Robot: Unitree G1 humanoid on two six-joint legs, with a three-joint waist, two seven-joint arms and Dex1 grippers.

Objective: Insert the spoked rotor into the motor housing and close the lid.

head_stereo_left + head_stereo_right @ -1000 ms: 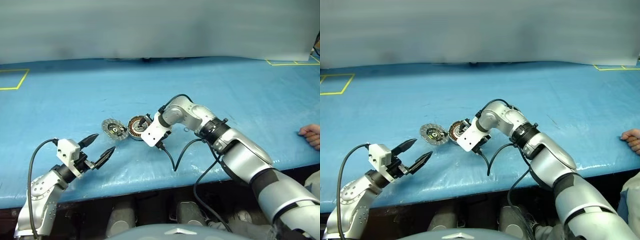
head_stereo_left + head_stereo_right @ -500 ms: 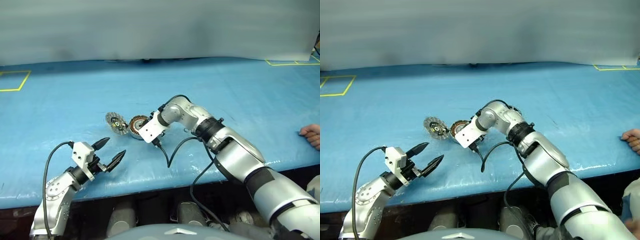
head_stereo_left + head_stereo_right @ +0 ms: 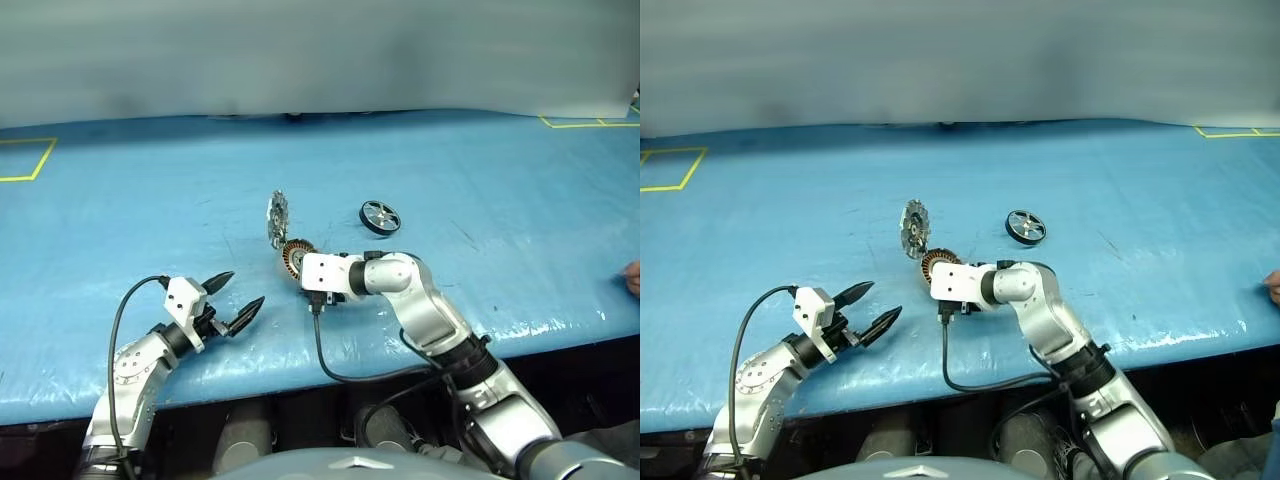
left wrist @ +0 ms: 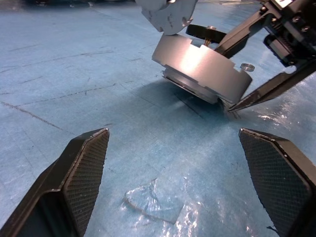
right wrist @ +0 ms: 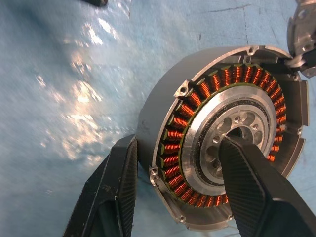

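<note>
The motor housing (image 3: 296, 258) sits near the middle of the blue tabletop (image 3: 480, 190), tipped up on its edge so its copper windings face partly upward. Well to the left of the housing and nearer the robot, the left gripper (image 3: 238, 303) hovers low over the tabletop with its forearm reaching forward, the gripper held about level and aimed toward the housing, its two black fingers spread wide with nothing between them. Just behind the housing, touching or nearly touching its far rim, the lid (image 3: 276, 218) stands on its ribbed edge. The right gripper (image 5: 177, 197) is clamped on the housing's wall, one finger (image 5: 116, 187) against the outer silver wall and the other in the hollow centre; its arm is bent sharply at the elbow, the wrist turned left. To the right of the housing and farther back, the spoked rotor (image 3: 380, 216) lies flat, apart from everything.
</note>
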